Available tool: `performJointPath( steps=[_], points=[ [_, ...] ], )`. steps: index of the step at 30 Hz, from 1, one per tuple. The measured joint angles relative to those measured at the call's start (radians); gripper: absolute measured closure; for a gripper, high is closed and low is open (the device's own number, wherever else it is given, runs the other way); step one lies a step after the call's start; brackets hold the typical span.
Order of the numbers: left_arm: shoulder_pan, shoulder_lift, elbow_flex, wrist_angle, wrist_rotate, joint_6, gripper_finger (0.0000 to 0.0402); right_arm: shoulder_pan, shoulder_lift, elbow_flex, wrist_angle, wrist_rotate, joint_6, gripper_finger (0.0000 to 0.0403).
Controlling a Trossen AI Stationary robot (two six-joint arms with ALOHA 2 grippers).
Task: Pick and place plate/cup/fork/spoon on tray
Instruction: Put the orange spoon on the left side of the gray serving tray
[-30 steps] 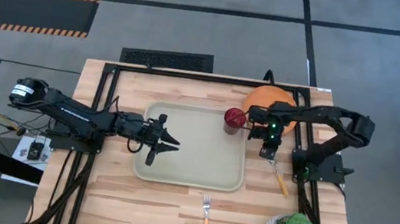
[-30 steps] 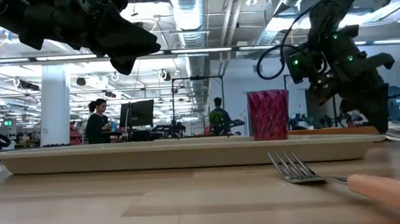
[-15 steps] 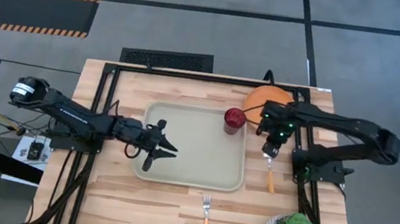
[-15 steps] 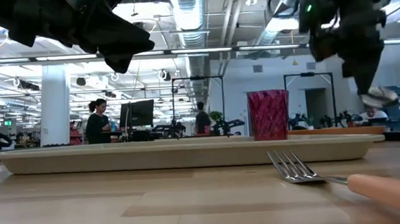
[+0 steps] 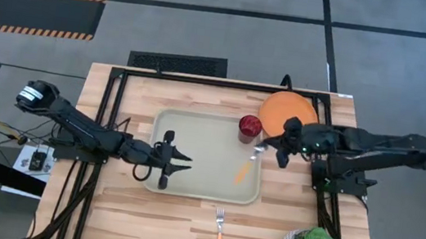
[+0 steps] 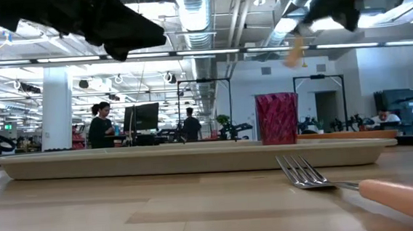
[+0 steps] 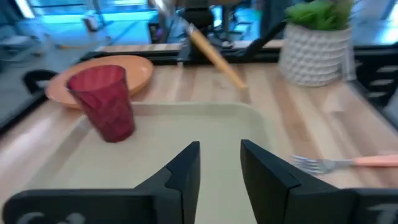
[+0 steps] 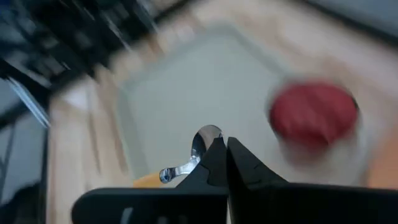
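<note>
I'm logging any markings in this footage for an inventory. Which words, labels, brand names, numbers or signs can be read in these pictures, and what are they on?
No text can be read anywhere in these views.
The large pale grey-green rectangular tray, small dark-red cup, round flat orange plate, orange-handled fork and orange-handled spoon carry no visible markings.
The white-ended joint on the left arm: no lettering can be made out.
</note>
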Motion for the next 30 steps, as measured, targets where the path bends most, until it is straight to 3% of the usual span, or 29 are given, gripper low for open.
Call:
performJointPath(
  steps=[5,9,20,27,30],
  points=[
    [-0.038,0.064,0.101,-0.07,-0.161,0.039,0.0258,0.105,0.108,0.0,0.237,0.173,-0.113,0.0399],
    [-0.067,0.092,0.18,-0.138,-0.259,0.062,0.0222,0.117,0.226,-0.001,0.389,0.241,-0.173,0.04],
    [-0.126,0.198,0.298,-0.289,-0.649,0.068,0.0145,0.069,0.495,-0.001,0.858,0.275,-0.25,0.0398],
    [-0.142,0.202,0.304,-0.307,-0.796,0.058,0.0146,0.058,0.558,-0.001,1.014,0.279,-0.283,0.0399],
    [-0.137,0.202,0.304,-0.328,-0.811,0.061,0.0156,0.063,0.56,-0.001,1.038,0.276,-0.291,0.0398]
  ],
)
